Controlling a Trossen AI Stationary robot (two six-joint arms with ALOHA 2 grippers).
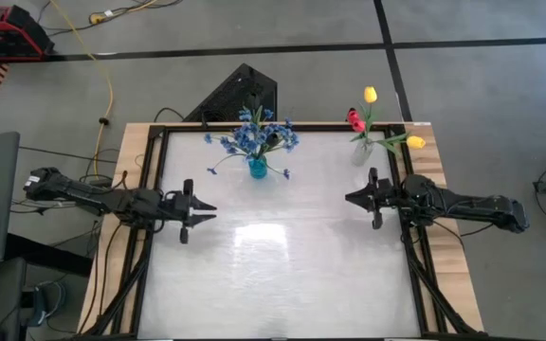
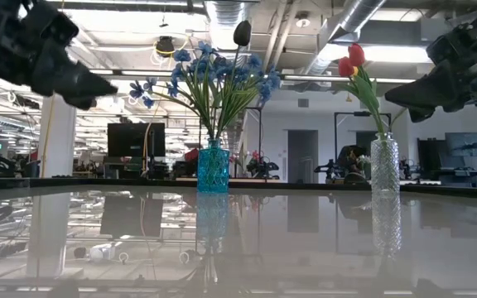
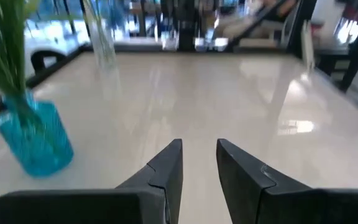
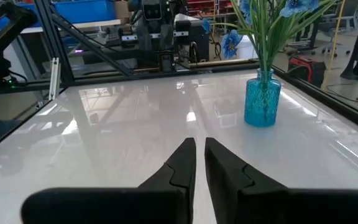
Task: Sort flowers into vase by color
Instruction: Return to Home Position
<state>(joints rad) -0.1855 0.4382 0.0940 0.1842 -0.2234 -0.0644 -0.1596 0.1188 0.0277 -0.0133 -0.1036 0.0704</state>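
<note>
A blue glass vase (image 1: 257,169) (image 2: 213,167) stands on its base near the table's far edge, left of centre. It holds the blue sprays (image 1: 254,137), and in the low view a dark bud (image 2: 243,33) rises above them. A clear vase (image 1: 360,152) (image 2: 384,165) stands at the far right with red tulips (image 1: 354,119) (image 2: 353,60) and yellow tulips (image 1: 371,94). My left gripper (image 1: 213,212) (image 3: 199,149) hovers at the left, slightly open and empty. My right gripper (image 1: 348,198) (image 4: 199,144) hovers near the clear vase, slightly open and empty.
The glossy white tabletop (image 1: 282,256) lies bare between the grippers and toward the near edge. Black frame rails (image 1: 150,189) run along both sides. A black stand (image 1: 245,90) sits behind the far edge, and cables and a red box (image 1: 3,33) lie on the floor.
</note>
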